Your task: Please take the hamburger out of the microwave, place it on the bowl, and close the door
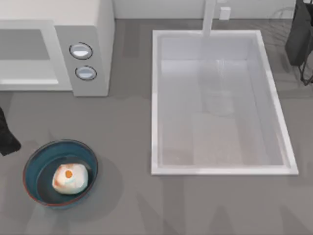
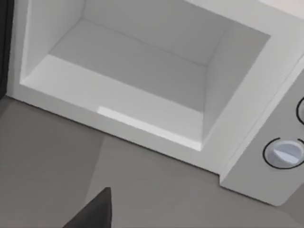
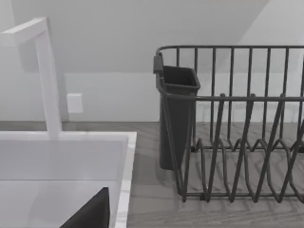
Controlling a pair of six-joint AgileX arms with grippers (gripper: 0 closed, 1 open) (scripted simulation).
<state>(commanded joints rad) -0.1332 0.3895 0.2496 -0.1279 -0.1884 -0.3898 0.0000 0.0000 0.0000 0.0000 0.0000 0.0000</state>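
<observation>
The hamburger point(image 1: 70, 178) sits in the bowl point(image 1: 34, 166) on the near left of the worktop point(image 1: 127, 196). The microwave point(image 1: 88, 29) stands far left, its cavity point(image 2: 137, 90) bare. The left arm point(image 1: 6, 137) is at the left edge, the right arm point(image 1: 301, 39) far right; whether either one's fingers are open cannot be told.

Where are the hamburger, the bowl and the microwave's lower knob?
hamburger point(image 1: 70, 178): top view, on its pale rounded top.
bowl point(image 1: 38, 164): top view, on its bare blue inner wall.
microwave's lower knob point(image 1: 85, 73): top view, on the knob's face.
</observation>
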